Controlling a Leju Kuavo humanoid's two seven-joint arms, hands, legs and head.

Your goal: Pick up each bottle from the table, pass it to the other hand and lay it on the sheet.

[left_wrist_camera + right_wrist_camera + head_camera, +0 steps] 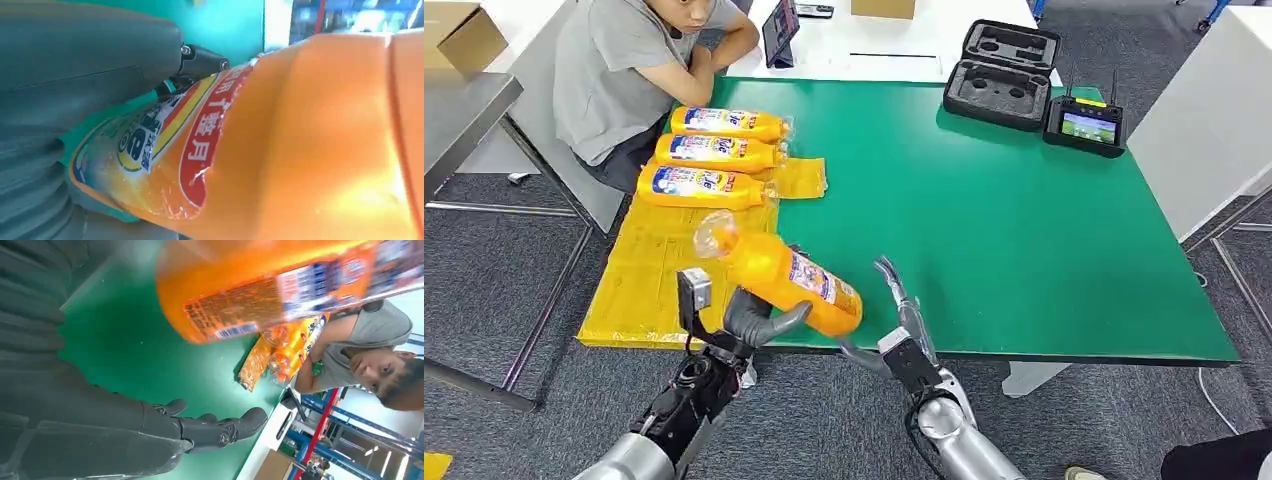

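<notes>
In the head view, the left hand [749,318] hides the underside of the held bottle [784,275], so where its fingers [776,322] meet the plastic cannot be told. In the left wrist view the same bottle runs past the picture's edges, and its cap end is cut off. In the right wrist view the bottle is blurred and its label print cannot be read. Beyond the held bottle on the worktop [1024,250], the three laid bottles [714,152] cover part of the yellow sheet [649,270], and their label text is too small to read. The person [639,60] beside the sheet is cut off by the picture's top edge.
</notes>
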